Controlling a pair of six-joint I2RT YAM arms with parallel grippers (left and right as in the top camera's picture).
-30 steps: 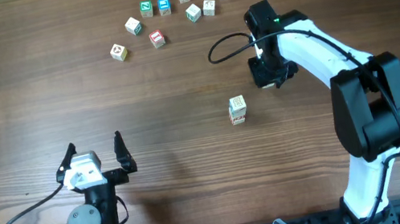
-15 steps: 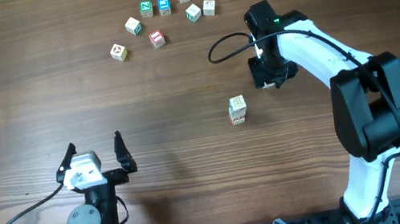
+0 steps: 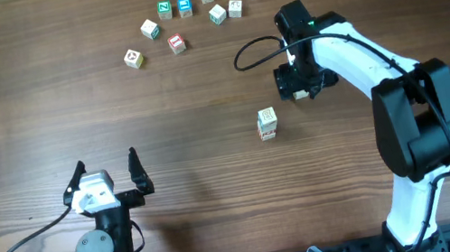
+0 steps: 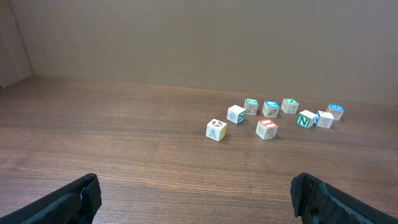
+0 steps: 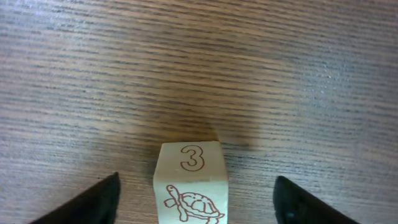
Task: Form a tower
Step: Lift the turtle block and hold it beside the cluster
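The tower (image 3: pixel 268 123) is a narrow stack of pale wooden cubes standing right of the table's middle, with red print on a low cube. In the right wrist view a cube (image 5: pixel 191 180) beside the tower carries a red 3 on its upper face and a turtle on its side. My right gripper (image 3: pixel 295 84) hovers just right of and behind the stack, open, with one dark finger (image 5: pixel 93 202) on each side of that separate cube and clear of it. My left gripper (image 3: pixel 108 176) rests open near the front left, with nothing between its fingers (image 4: pixel 78 196).
Several loose letter cubes (image 3: pixel 188 15) with green, blue and red faces lie scattered at the back of the table, and they show again in the left wrist view as a row of cubes (image 4: pixel 273 115). A black cable (image 3: pixel 249 53) loops beside the right arm.
The right gripper's jaws have spread wider around the cube beside the stack. The arm has hardly shifted, and the left arm has not moved.
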